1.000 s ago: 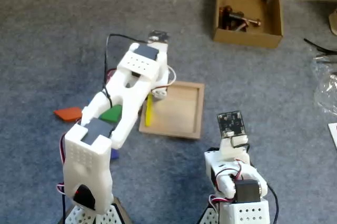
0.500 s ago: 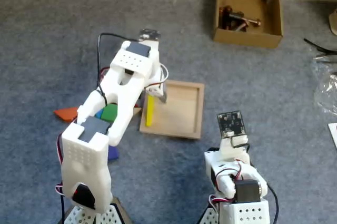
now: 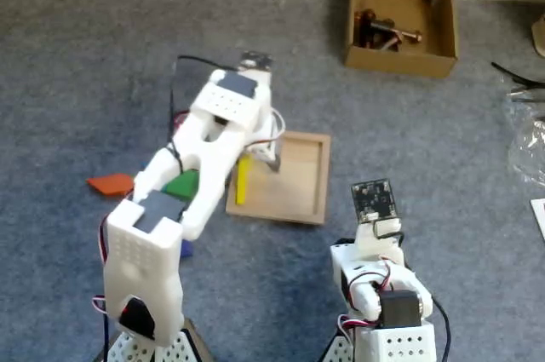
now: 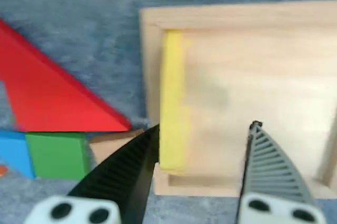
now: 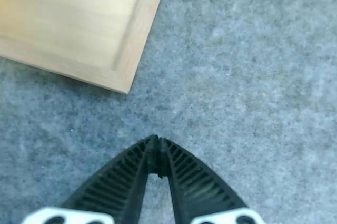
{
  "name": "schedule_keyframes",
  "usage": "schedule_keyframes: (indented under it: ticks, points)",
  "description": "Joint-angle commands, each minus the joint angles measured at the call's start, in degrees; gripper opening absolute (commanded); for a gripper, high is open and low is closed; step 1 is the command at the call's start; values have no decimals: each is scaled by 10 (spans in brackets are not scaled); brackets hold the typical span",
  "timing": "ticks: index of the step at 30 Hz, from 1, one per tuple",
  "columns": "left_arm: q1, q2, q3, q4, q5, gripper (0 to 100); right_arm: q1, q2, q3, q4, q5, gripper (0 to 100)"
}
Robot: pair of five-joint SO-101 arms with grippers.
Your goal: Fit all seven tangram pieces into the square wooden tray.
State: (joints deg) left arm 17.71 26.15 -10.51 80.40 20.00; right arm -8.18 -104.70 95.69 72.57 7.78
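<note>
Up top first: the tray lies near the middle of the grey surface. The left arm stretches out from the near edge, its wrist over the tray's left wall. One yellow piece is in, standing on its edge along that left wall. Out on the surface, an orange piece sits toward the left edge, well apart from the tray. A green piece peeks out from under the arm. The right arm is folded up at the near edge, short of the tray. A box of odds and ends stands by the far edge, toward the right corner.

Over to the left wrist: the left end effector is spread wide and grips nothing. Its black finger is by the tray wall, just beside the end of the yellow piece; touching or not, can't tell. The grey finger hangs over bare tray floor. Outside the wall lies a red triangle, one tip near the tray. Beside it run a blue piece, the green piece and a tan piece, the tan one nearest the tray.

Right wrist now: the right end effector is closed, tips pressed together with nothing between. It sits above bare surface near a tray corner, clear of the wood.
</note>
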Motion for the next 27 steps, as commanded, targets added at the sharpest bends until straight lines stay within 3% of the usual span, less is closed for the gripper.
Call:
schedule_keyframes:
  ticks: [1, 8, 18, 27]
  points:
    - [21, -34, -9, 6, 3, 245, -6, -5, 67, -10, -4, 5]
    - [22, -32, -75, 72, 3, 245, -6, -5, 67, -10, -4, 5]
    - [51, -28, -77, 74, -4, 245, -6, -5, 67, -10, -4, 5]
    - [116, -29, -51, 74, -189, 245, -6, -5, 67, -10, -4, 5]
